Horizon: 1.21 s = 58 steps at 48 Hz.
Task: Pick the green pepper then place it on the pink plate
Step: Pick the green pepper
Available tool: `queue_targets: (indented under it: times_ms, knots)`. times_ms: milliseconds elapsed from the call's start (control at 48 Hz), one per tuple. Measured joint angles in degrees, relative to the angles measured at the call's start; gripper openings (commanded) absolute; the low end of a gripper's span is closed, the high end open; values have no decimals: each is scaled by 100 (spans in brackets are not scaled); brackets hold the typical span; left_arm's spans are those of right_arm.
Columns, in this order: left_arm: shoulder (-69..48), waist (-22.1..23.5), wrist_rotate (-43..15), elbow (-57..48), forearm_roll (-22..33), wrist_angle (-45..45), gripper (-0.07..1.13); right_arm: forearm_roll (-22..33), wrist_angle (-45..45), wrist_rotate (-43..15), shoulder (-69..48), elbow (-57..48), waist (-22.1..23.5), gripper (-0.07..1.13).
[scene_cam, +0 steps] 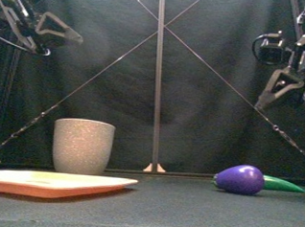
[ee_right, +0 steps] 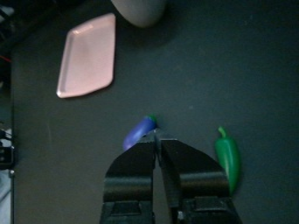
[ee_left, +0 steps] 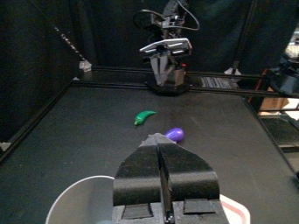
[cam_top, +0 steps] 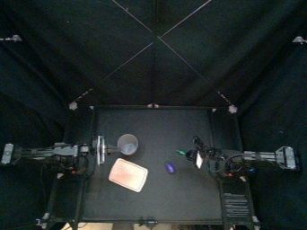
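Slim, curved green pepper (ee_right: 228,158) near purple eggplant (ee_right: 140,131); left claw (ee_left: 163,143) and right claw (ee_right: 156,145) both closed, empty.

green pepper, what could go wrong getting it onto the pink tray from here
1. The purple eggplant lies near the green pepper. The right end effector, whose jaws are shut now, could nudge or grab the eggplant instead.
2. The grey speckled cup stands close to the pink tray, so a low carry might knock it.
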<state>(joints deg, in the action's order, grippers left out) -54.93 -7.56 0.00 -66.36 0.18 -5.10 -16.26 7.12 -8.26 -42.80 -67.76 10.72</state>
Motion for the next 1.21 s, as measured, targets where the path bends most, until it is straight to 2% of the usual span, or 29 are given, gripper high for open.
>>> queue_targets:
  times_ms: [125,229,583,1208]
  knots:
    - [9,-62,9,-53,9,9,15,-9,44,-176,352,-35,176,90]
    - [9,-62,9,-53,35,0,15,18,53,-404,624,-62,325,100]
    - [9,-62,0,-53,70,0,15,580,0,-536,1564,-79,545,100]
    - [9,-62,9,-167,272,-18,15,870,-545,-536,3059,255,747,99]
